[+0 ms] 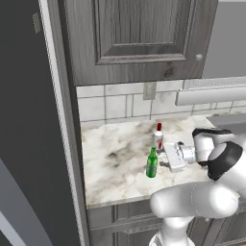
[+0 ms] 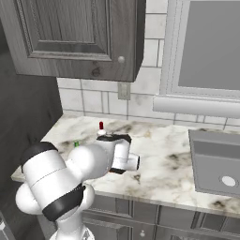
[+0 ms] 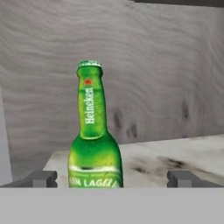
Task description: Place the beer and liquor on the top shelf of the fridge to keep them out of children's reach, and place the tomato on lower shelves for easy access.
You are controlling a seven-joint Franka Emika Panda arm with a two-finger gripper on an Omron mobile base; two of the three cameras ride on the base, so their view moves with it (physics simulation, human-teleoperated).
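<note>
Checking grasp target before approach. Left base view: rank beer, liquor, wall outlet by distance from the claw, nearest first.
1. beer: upright on the counter, right in front of the open claw.
2. liquor: just behind the beer, toward the wall.
3. wall outlet: up on the tiled backsplash, clearly farthest.

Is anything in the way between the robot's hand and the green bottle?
No, nothing visible. In the hand view the beer stands upright on the counter straight ahead of the open gripper, with bare space before it. The liquor stands just behind the beer, not between.
</note>
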